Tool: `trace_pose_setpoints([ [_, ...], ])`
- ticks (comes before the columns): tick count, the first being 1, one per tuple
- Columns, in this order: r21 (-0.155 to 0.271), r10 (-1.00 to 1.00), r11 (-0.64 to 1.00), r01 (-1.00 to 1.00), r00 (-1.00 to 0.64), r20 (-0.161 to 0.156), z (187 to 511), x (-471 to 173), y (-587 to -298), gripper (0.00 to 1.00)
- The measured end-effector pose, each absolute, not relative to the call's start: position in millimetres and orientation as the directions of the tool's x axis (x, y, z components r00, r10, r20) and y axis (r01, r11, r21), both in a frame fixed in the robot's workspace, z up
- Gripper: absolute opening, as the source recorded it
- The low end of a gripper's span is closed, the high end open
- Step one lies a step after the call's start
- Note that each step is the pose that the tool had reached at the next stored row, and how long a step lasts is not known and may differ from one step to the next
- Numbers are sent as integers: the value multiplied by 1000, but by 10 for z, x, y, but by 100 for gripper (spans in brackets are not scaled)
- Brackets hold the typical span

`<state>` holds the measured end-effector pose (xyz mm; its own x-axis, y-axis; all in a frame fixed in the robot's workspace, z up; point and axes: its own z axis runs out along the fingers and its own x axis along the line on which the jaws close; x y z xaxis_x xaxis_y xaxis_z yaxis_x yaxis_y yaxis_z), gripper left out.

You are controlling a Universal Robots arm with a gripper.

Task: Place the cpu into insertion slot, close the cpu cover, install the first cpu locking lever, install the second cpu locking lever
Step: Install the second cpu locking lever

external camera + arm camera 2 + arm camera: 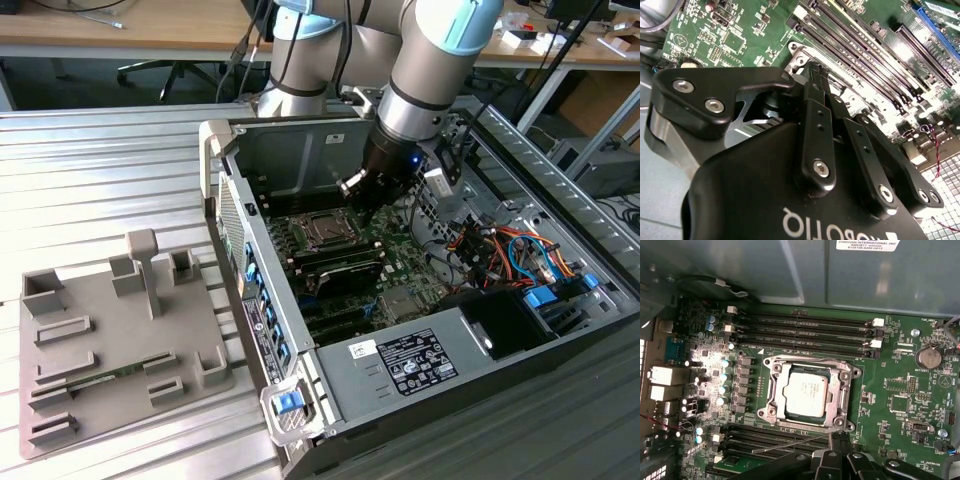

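the cpu (806, 388) sits flat in the insertion slot (771, 390), silvery top facing up, and the cpu cover (845, 390) lies down around it, its frame ringing the chip on all four sides. a thin metal locking lever (790, 444) runs loose along the socket's edge nearest the gripper, angled slightly away from the frame. in the exterior view the socket (325, 231) shows on the green motherboard (400, 262) deep inside the open computer case (300, 330).

the gripper (814, 75) hangs just off that edge of the socket, and here's the call: its black fingers (816, 120) are pressed together with no gap and nothing between them. the arm (430, 60) comes down steeply from the far side of the case, wrist tilted toward the board.

room is tight: long black memory slots (805, 332) flank the socket on both sides, a row of capacitors (722, 385) stands on a third, and the case wall (300, 160) rises just beyond.

print is present on the chip top, on a white label on the wall and on the power supply label (415, 365), none of it read off here. a grey fixture tray (110, 340) sits outside the case on the exterior view's left.
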<state>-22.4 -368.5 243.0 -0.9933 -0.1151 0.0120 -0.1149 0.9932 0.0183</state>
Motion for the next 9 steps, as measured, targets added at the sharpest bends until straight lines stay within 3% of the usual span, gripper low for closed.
trace_pose_setpoints([
  [9, 18, -115, 993, -115, -993, 12, 2329, -225, -3695, 11],
])
